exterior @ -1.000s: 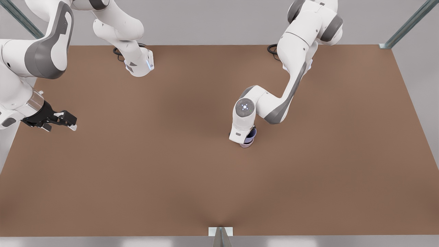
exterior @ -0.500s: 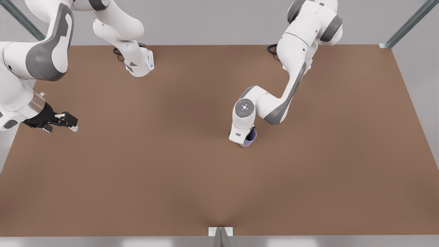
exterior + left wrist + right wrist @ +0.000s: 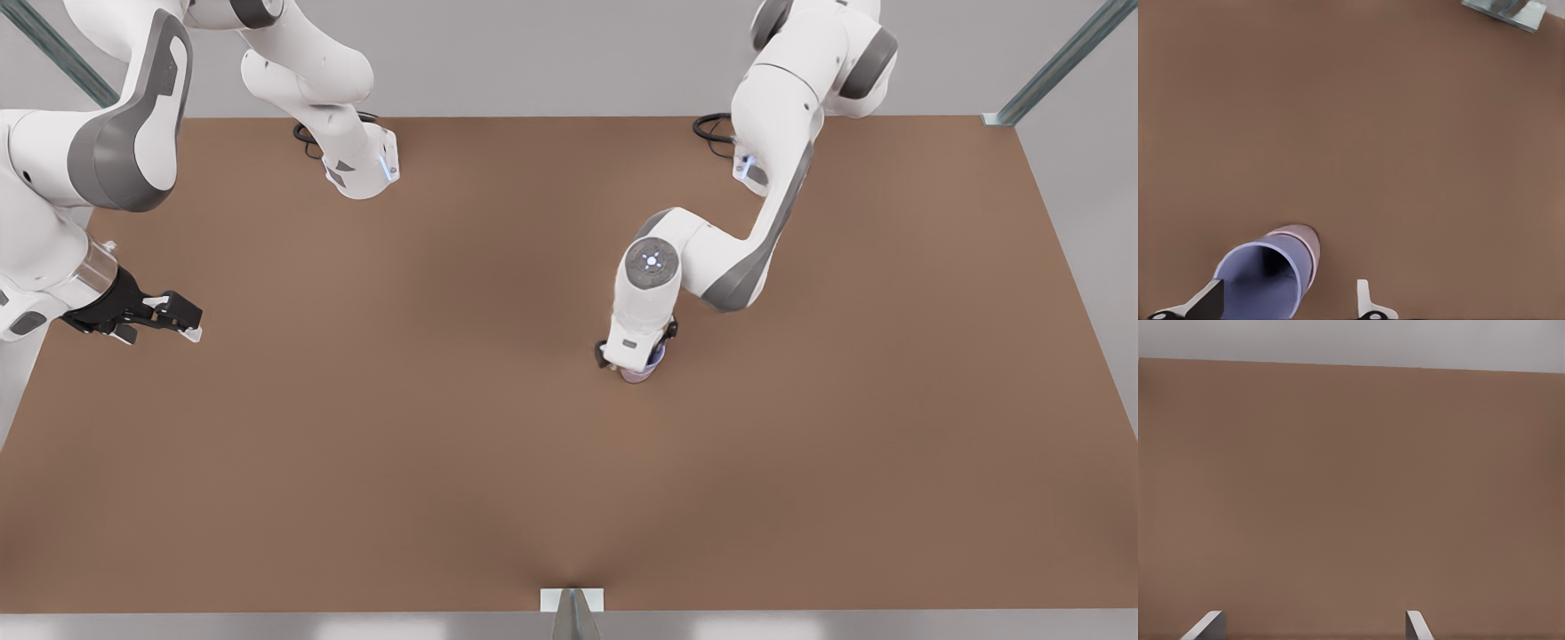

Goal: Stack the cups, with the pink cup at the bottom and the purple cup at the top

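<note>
The purple cup [image 3: 1265, 280] sits nested inside the pink cup [image 3: 1310, 243], whose rim and side peek out around it. Both stand upright on the brown table [image 3: 444, 400], a little to the front view's right of centre. My left gripper [image 3: 1286, 297] hovers over the stack, open, with one fingertip [image 3: 1208, 300] by the purple cup's rim and the other off to its side. In the front view the left gripper [image 3: 637, 359] covers most of the purple cup [image 3: 657, 358], and the pink cup [image 3: 637, 378] shows below it. My right gripper [image 3: 187, 322] waits, open, at the front view's left edge.
The two arm bases [image 3: 360, 173] stand at the table's far edge with cables beside them. A metal bracket [image 3: 572, 601] sits at the middle of the near edge. In the right wrist view the right gripper [image 3: 1311, 625] faces bare table.
The left arm's wrist has risen and shifted toward the back right, so its hand now hides more of the purple cup. The right arm has barely moved.
</note>
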`<control>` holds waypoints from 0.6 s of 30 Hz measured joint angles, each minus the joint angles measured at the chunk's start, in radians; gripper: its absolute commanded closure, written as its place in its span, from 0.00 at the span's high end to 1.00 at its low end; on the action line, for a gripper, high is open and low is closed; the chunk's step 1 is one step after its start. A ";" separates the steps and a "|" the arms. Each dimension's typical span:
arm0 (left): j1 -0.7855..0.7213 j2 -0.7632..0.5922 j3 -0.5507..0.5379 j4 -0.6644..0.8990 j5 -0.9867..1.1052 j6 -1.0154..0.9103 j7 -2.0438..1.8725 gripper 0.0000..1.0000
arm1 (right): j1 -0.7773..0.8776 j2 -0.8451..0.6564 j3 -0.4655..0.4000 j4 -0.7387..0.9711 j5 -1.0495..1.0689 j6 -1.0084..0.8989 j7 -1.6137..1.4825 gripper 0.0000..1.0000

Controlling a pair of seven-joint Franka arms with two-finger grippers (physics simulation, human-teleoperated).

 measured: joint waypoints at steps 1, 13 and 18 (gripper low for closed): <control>0.002 -0.012 0.054 0.021 -0.015 -0.031 0.024 1.00 | 0.000 0.000 0.000 0.000 0.000 0.000 0.000 1.00; 0.582 -0.324 -0.250 0.035 0.036 -0.352 0.482 1.00 | -0.001 0.000 0.000 0.000 0.000 0.002 0.001 1.00; 0.590 -0.353 -0.259 -0.010 0.056 -0.382 0.623 1.00 | -0.001 0.000 0.000 0.000 0.000 0.005 0.001 1.00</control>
